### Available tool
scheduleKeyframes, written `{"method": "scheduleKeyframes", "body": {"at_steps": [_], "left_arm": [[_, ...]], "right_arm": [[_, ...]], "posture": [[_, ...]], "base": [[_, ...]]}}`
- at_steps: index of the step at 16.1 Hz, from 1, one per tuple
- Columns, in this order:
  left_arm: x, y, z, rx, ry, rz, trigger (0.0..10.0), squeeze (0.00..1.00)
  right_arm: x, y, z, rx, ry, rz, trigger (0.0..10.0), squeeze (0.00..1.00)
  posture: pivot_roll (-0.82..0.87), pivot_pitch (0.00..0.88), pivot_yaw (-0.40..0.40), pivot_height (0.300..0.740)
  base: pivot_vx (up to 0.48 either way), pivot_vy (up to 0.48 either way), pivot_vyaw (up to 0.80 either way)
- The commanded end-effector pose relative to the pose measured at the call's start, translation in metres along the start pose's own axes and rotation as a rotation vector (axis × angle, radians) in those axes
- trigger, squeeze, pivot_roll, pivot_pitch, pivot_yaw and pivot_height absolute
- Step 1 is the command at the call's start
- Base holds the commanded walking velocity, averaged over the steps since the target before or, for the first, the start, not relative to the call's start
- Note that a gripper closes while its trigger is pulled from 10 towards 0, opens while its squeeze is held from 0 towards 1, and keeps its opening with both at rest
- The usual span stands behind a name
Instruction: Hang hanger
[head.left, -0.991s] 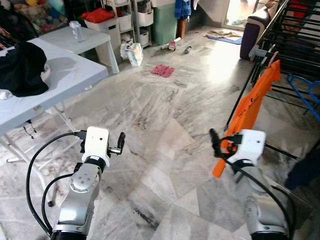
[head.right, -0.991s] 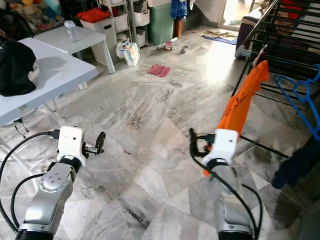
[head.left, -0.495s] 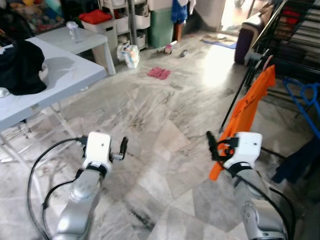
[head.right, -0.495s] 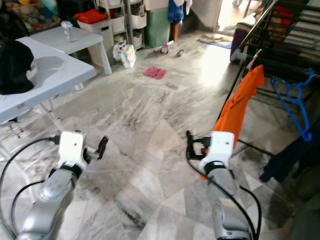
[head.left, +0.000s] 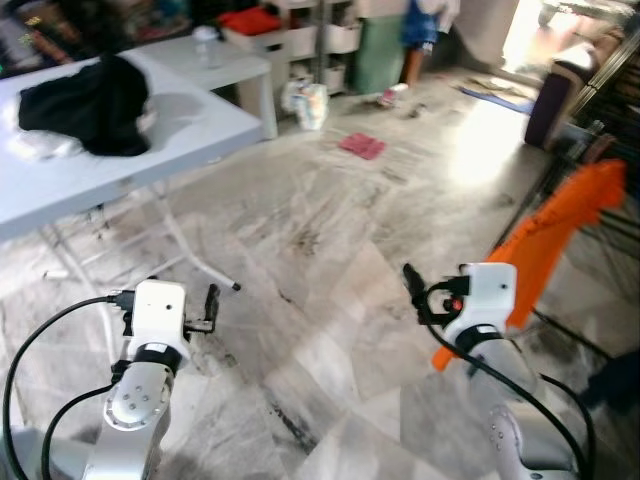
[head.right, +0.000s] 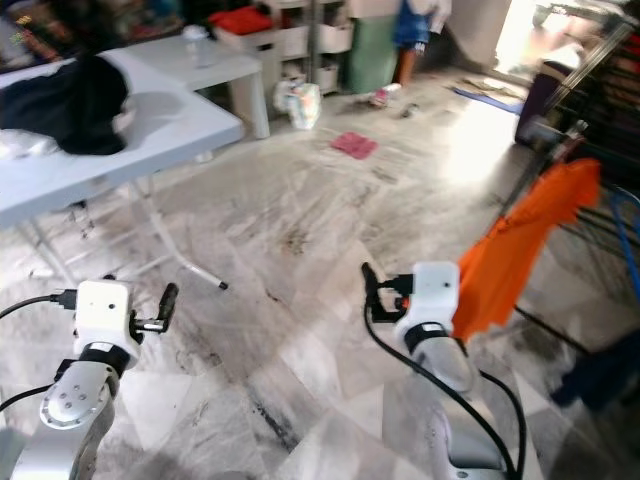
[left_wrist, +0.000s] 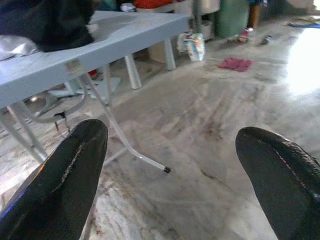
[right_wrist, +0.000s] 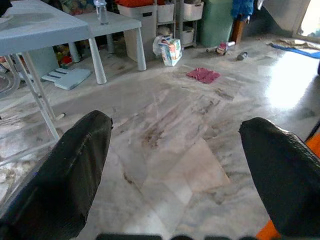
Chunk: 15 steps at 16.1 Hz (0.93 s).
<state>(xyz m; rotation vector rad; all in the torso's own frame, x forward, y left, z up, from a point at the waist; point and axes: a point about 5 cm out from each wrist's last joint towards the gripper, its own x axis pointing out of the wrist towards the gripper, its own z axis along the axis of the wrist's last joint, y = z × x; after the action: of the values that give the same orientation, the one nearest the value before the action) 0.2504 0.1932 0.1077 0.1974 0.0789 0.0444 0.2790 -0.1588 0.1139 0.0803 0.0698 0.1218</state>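
A: Both grippers, left (left_wrist: 170, 165) and right (right_wrist: 175, 165), gape wide, empty.
B: Hanger?
A: Blue one, far right. Orange shirt (head.left: 555, 235) on rack (head.right: 590, 90), right of frame.
B: Walk to the rack, right; get the hanger there.

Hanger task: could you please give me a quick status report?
Left end effector open, empty. Right end effector open, empty. Orange garment hanging on the drying rack to the right. Folding table with black clothing to the left.

Black cloth (head.left: 88, 102) lies on the grey table (head.left: 190, 140); orange garment (head.left: 545, 250) hangs right.
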Motion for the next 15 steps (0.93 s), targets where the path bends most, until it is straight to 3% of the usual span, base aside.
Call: {"method": "scheduleKeyframes", "body": {"at_steps": [1,6,7,8,9,12,15], "left_arm": [[0.000,0.004,0.002,0.003,0.002,0.028,10.0,0.00],[0.004,-0.006,0.006,-0.016,-0.006,0.015,10.0,0.00],[0.007,-0.004,0.004,0.018,0.015,0.045,10.0,0.00],[0.012,-0.004,0.005,-0.038,0.028,0.073,10.0,0.00],[0.014,-0.003,0.008,-0.034,0.016,0.077,10.0,0.00],[0.008,0.003,0.006,-0.028,0.026,0.106,10.0,0.00],[0.003,-0.002,0.003,-0.054,0.034,0.094,10.0,0.00]], "right_arm": [[0.005,0.005,0.007,0.006,-0.019,0.022,10.0,0.00],[0.007,0.011,0.013,-0.005,-0.031,0.064,10.0,0.00],[0.006,0.013,0.012,0.003,-0.022,0.093,10.0,0.00],[0.005,0.018,0.009,-0.008,-0.010,0.118,10.0,0.00],[0.005,0.020,0.008,-0.009,-0.007,0.127,10.0,0.00],[0.004,0.020,0.009,-0.010,-0.002,0.142,10.0,0.00],[0.004,0.018,0.005,-0.035,0.014,0.153,10.0,0.00]], "posture": [[0.12,0.051,-0.061,0.740],[0.11,0.064,-0.058,0.740],[0.11,0.067,-0.061,0.740],[0.11,0.072,-0.064,0.740],[0.11,0.072,-0.064,0.740],[0.12,0.086,-0.077,0.740],[0.12,0.086,-0.082,0.740]], "base": [[0.000,0.000,0.80],[0.000,0.000,0.80],[0.000,0.000,0.80],[0.000,0.000,0.80],[0.000,0.000,0.80],[0.000,0.000,0.80],[0.000,0.000,0.80]]}}
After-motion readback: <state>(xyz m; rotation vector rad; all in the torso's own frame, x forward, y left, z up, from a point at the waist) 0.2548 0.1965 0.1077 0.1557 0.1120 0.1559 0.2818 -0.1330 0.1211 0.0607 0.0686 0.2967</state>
